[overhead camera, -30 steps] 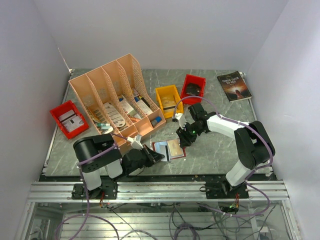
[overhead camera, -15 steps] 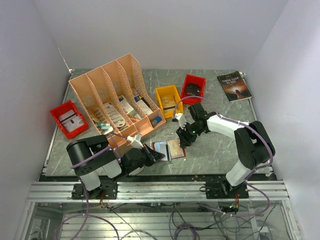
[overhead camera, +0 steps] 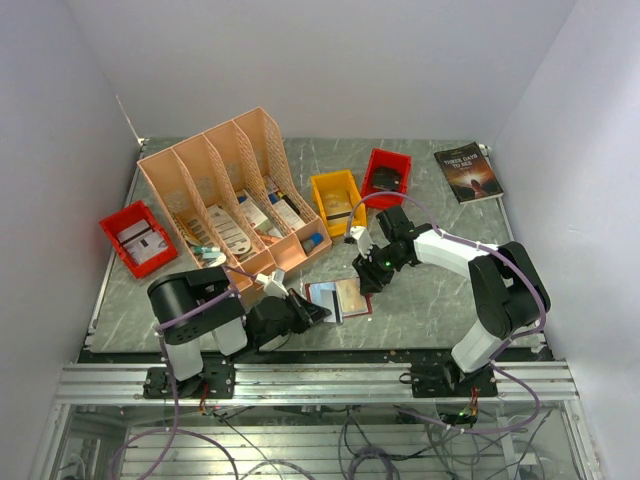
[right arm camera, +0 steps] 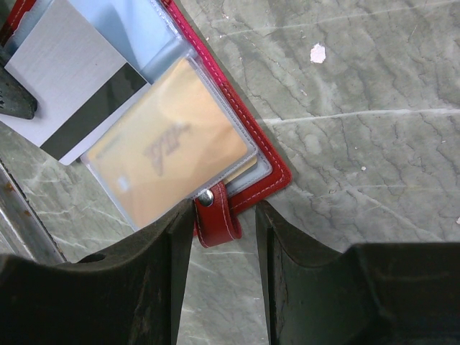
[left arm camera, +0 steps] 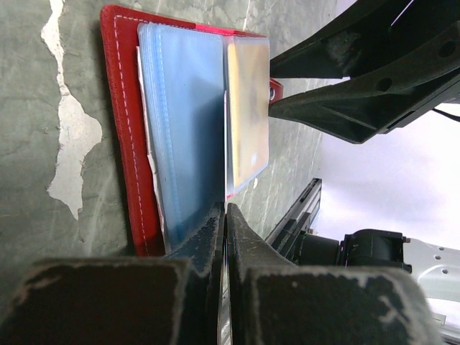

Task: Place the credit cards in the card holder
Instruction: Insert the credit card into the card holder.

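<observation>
Although one card is already housed, the task looks only partly done. The card holder lies open on the surface, near the front edge between the two arms. An orange-yellow card sits fully inside a clear pocket on the leaf that carries the snap tab. A grey card with a black stripe lies slanted over the bluish pockets of the other leaf. Most of it shows outside any sleeve, so it does not count as stowed. The left gripper is pressed together with its tips at that card's outer end, apparently pinching it to feed it in. The right gripper has its jaws apart on either side of the snap tab, not visibly squeezing it, and is probably steadying the holder. Whether more cards wait elsewhere cannot be told; the grey one, at least, has yet to be slid home.
</observation>
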Robot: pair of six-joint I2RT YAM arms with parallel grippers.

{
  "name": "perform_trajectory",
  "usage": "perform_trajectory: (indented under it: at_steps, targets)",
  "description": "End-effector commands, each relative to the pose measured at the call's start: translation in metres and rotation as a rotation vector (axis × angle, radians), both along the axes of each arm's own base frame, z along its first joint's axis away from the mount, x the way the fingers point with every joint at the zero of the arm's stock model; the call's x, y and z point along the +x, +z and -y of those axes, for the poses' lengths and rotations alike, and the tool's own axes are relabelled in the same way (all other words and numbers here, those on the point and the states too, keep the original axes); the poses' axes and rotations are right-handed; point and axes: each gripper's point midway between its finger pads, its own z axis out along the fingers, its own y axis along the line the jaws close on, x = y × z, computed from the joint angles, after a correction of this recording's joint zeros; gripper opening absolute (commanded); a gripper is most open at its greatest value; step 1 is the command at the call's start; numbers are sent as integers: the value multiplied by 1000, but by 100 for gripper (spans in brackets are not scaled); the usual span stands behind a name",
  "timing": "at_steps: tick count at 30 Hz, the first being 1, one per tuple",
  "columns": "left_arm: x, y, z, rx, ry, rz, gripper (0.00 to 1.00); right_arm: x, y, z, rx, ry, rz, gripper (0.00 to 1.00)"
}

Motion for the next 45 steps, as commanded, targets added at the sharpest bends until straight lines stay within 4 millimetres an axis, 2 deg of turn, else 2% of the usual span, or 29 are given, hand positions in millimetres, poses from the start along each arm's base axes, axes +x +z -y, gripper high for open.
perform_trajectory:
  at_steps: [1, 8, 13, 34, 45]
  targets:
    - [2, 8, -2, -34, 9, 21, 7, 8, 2, 1, -10, -1, 28, 40]
    - [2, 11, -6, -13, 17, 26, 7, 7, 1, 1, -10, 0, 27, 40]
    - [3, 16, -2, -16, 2, 44, 7, 7, 1, 1, -12, 0, 26, 40]
    - [5, 11, 5, -27, -19, 32, 7, 7, 1, 1, -10, 1, 24, 40]
    - [12, 10, 7, -26, -31, 15, 7, 7, 2, 1, -9, 3, 24, 40]
